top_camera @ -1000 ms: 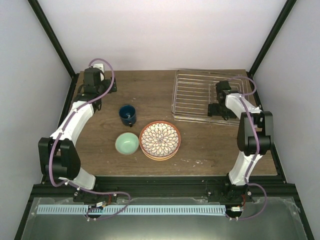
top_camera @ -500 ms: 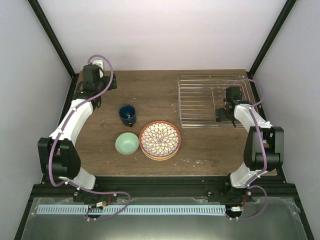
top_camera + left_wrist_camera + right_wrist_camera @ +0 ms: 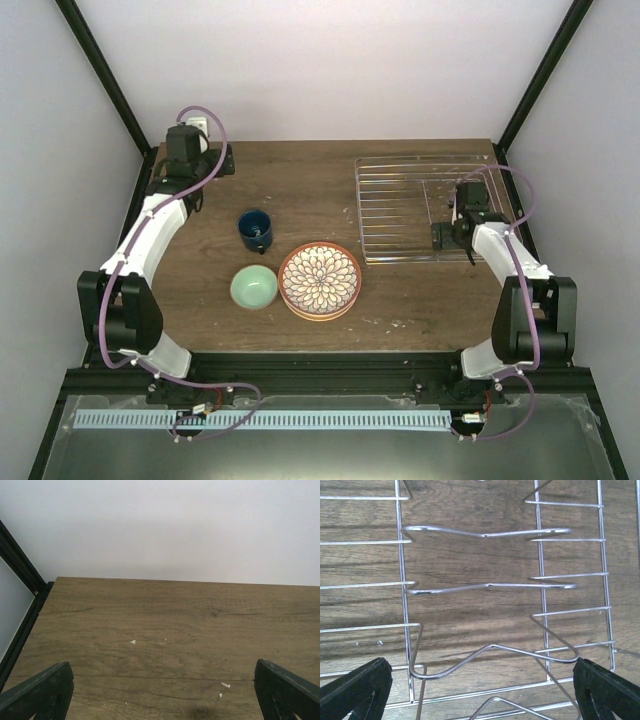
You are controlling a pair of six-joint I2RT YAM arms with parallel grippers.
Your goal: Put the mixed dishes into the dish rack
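Right tool [image 3: 455, 222] of mine hangs over the dish rack [image 3: 395, 210], toward its right-hand side, jaws spread wide with nothing between them. From that wrist, the tool [image 3: 480, 695] shows only its two dark tips at the bottom corners, and the silver wires of the rack [image 3: 487, 585] lie flat on the wooden counter [image 3: 470, 620] beneath.

My left tool [image 3: 188, 147] is at the far left corner of the counter [image 3: 300, 185]. It is also wide open and empty, with the tool [image 3: 160, 695] facing bare wood [image 3: 175, 630] and the white back wall.

The rack sits at the far right and holds no dishes. The dark blue mug [image 3: 255, 230] stands left of centre, well apart from the rack. The mint-green bowl [image 3: 254, 288] sits just nearer than the mug, and the flower-pattern plate [image 3: 320, 281] is right beside the bowl.
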